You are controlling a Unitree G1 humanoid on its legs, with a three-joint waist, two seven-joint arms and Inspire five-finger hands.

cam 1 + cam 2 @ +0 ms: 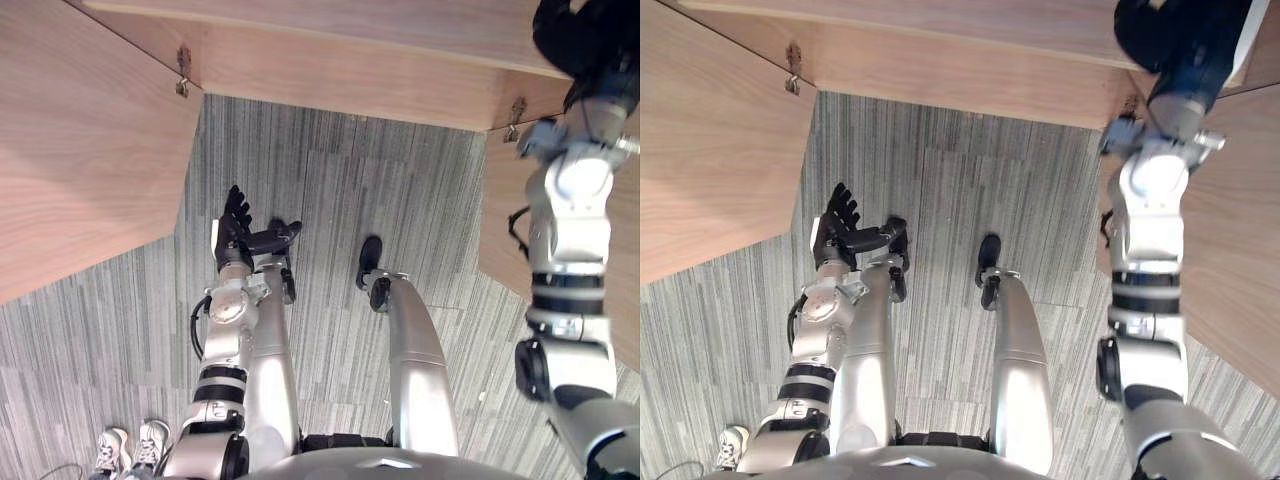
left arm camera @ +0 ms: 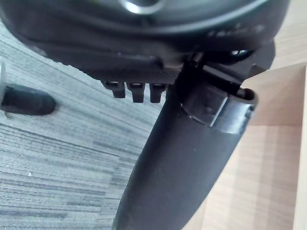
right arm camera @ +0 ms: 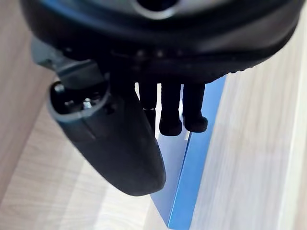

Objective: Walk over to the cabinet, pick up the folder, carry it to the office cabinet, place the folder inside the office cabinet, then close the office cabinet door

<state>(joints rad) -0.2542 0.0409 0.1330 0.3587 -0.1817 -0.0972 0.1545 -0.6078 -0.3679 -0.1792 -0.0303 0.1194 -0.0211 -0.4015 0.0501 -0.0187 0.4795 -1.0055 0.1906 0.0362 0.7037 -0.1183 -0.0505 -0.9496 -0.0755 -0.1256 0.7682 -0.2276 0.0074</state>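
Note:
The blue folder (image 3: 196,167) rests against the pale wood inside the office cabinet (image 1: 350,60). My right hand (image 3: 144,120) is on it, thumb and fingers both on the near side, not gripping it. In the eye views that right hand (image 1: 1180,35) is raised into the cabinet at the upper right. My left hand (image 1: 238,235) hangs low over the grey carpet in front of the cabinet, fingers straight and holding nothing; its wrist view shows the left hand's thumb (image 2: 182,163) beside wood panelling.
Both cabinet doors stand open: the left door (image 1: 80,150) swings out on my left, the right door (image 1: 1230,280) on my right, behind my right arm. A person's white shoes (image 1: 130,447) stand on the carpet at the lower left.

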